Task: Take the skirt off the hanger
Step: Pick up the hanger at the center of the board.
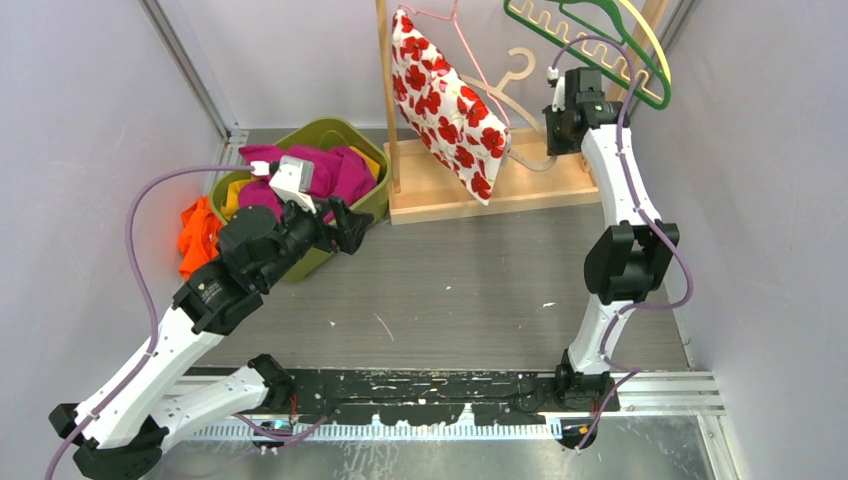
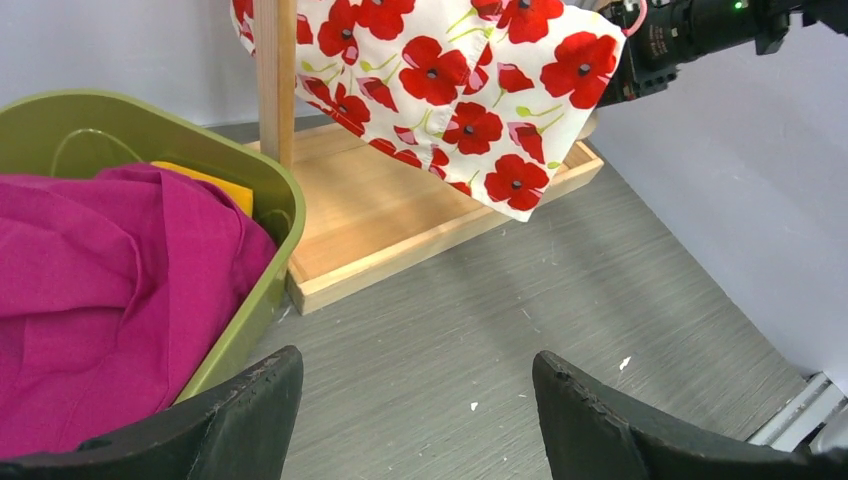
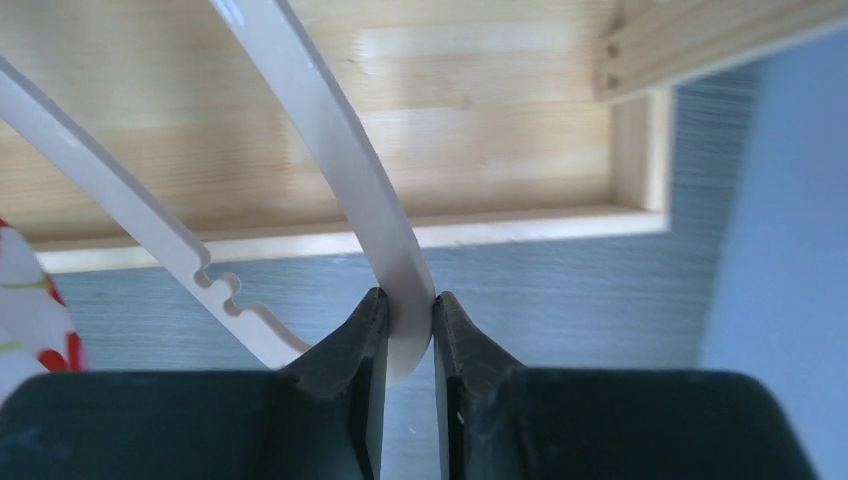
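Hanging aslant, the skirt [image 1: 445, 105] points its lower end toward the right tool [image 3: 405, 300], clenched on the white hanger [image 3: 320, 130]. Left tool [image 2: 415, 360] released. What carries the skirt's top is a pink hanger.

On the tabletop [image 1: 450, 290], the bin [image 1: 325, 128] sits at the far left with a heap of clothes [image 1: 335, 172] in it and a loose garment [image 1: 198, 235] lying outside on its left. Just right of the bin stands the rack [image 1: 450, 200], its base at the far middle. The skirt [image 1: 445, 105] hangs above that base, right of the rack's post [image 1: 385, 90], with the hanger [image 3: 320, 110] on its right, one end between the right jaws; more hangers [image 1: 600, 45] hang farther right, while the left jaws sit over the bin's near right corner, well left of the skirt.
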Tool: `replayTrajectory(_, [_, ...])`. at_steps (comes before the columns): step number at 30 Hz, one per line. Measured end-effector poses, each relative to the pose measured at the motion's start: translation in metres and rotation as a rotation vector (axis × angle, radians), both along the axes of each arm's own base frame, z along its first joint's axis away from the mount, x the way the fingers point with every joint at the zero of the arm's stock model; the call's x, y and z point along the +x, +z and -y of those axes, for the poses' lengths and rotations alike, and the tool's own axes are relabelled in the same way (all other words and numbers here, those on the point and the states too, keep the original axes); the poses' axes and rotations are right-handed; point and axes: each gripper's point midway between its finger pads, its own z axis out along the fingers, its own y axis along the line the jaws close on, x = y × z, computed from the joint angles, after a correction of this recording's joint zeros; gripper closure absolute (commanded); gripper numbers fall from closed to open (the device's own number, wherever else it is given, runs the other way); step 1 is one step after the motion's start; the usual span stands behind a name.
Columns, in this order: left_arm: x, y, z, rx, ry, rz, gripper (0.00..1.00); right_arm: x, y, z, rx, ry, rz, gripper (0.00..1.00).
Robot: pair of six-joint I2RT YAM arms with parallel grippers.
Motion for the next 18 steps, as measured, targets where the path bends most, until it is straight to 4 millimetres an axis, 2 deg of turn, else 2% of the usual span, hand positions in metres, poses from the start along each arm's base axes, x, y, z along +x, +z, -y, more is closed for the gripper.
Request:
replayTrajectory(3, [-0.002,0.0,0.0,0.0,-0.007,-0.003,0.17,-0.012,0.014,0.015,-0.112,-0.049,0.008,0.99])
replayTrajectory(7, [-0.004,-0.002,0.0,0.003,-0.014,-0.007,0.16,-0.028,0.019,0.038,-0.328,-0.112,-0.039,0.99])
replayTrajectory(9, [-0.004,-0.003,0.001,0.006,-0.018,-0.011,0.16,-0.036,0.023,0.043,-0.422,-0.123,-0.06,0.99])
replayTrajectory(12, [-0.005,-0.004,0.001,0.007,-0.026,-0.014,0.16,-0.046,0.032,0.042,-0.466,-0.119,-0.051,0.99])
replayTrajectory(16, [-0.007,-0.004,0.002,0.006,-0.033,-0.015,0.16,-0.066,0.062,0.034,-0.414,-0.099,0.04,0.99])
replayTrajectory(18, [-0.007,-0.002,0.001,0.004,-0.034,-0.012,0.16,-0.077,0.093,0.029,-0.358,-0.094,0.14,0.99])
